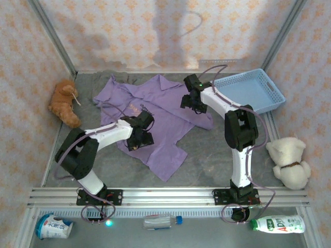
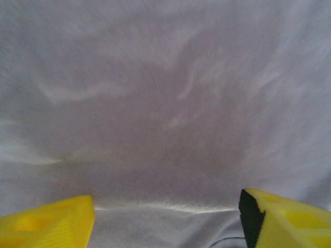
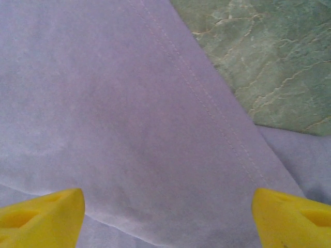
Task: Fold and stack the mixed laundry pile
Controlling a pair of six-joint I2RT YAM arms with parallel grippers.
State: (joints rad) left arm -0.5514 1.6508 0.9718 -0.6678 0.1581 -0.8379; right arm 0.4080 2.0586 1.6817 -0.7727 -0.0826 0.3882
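Lavender shirt (image 1: 165, 129), light-blue lattice basket (image 1: 248, 90), orange plush (image 1: 64, 103), cream plush (image 1: 289, 160), grey-green veined table (image 1: 207, 150)

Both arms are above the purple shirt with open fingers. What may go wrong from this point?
1. The purple shirt lies crumpled, so the open left end effector may pinch several layers and fold in wrinkles.
2. The open right end effector is near the stitched hem; a grasp may slip off the edge.
3. The grey garment meets the shirt's far edge and may be dragged along.
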